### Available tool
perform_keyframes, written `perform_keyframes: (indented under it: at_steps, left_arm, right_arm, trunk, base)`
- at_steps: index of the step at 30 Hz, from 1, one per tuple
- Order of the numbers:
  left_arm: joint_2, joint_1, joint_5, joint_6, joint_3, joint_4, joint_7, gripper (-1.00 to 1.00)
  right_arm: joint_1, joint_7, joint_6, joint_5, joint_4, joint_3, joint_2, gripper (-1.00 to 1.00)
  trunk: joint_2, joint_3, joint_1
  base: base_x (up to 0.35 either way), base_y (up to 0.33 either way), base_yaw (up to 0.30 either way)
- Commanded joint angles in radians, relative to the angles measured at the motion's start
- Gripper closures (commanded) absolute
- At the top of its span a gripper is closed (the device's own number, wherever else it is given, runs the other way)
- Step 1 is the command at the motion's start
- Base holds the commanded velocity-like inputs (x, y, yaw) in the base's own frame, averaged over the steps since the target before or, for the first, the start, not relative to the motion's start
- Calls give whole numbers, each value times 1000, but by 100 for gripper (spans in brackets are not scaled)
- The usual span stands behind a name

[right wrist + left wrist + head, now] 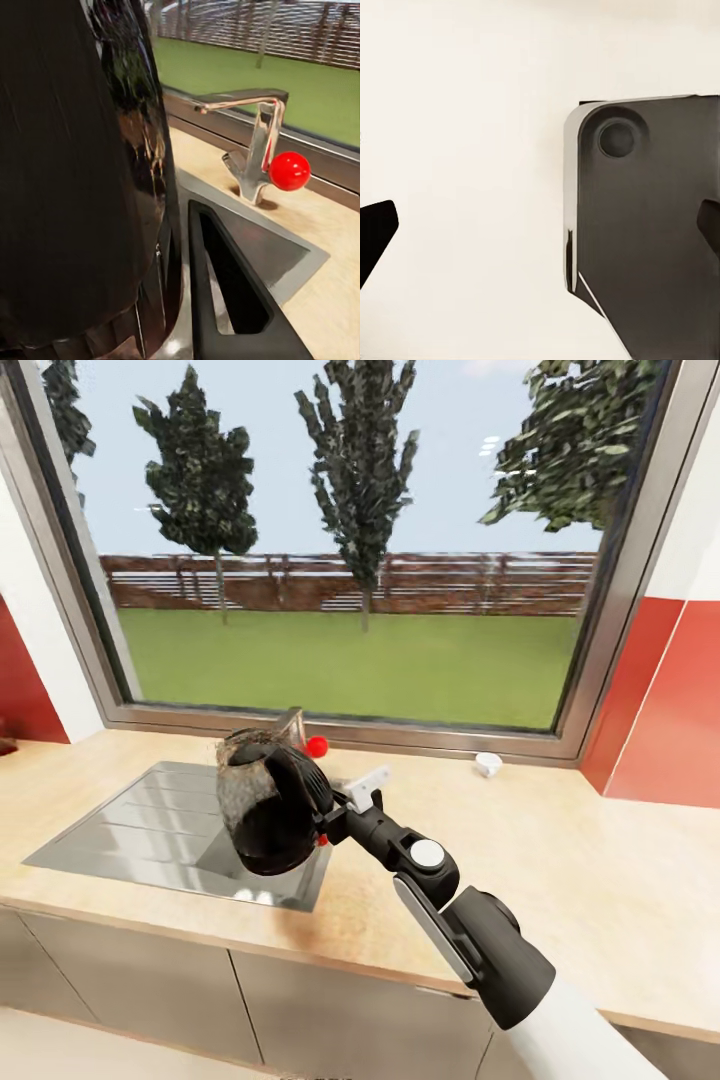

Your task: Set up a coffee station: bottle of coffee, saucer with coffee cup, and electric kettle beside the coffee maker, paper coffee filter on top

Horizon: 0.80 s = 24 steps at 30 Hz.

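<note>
- Right end effector clamped on the electric kettle at its handle side; kettle held off the surface, hanging over the sink set into the table.
- Kettle roughly upright, lid end up, dark base end down.
- Likely heavy for a one-sided grip: glass body, weight hanging off the handle, prone to swing or rotate in the fingers. Fragile too, so set down gently, base first.
- Best hold probably the looped handle, close to the body, to limit torque.
- Left end effector: dark fingertips at either edge of the left wrist view, spread wide, holding nothing; pale surface and a dark grey panel beyond.
- Tap with red knob just behind the sink, close to the kettle; collision risk on any swing.
- Table: light wood-look, flat, grey cabinet fronts below; small white object near the sill, too small to identify.
- Red and white walls flank the window; lawn, fence, trees outside.
</note>
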Motion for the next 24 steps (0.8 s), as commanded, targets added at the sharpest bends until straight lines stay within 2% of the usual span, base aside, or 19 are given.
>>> perform_keyframes:
  at_steps: [1,24]
  left_arm:
    - [0,0,-10,-2,8,-1,0,-100]
    - [0,-1,-10,1,10,-1,0,-100]
  right_arm:
    - [-1,1,5,-4,-2,0,0,100]
    - [0,1,5,-4,-3,0,1,100]
  trunk:
    - [-2,-2,0]
    - [-2,-23,0]
  base:
    - [0,171,224]
    - [2,302,224]
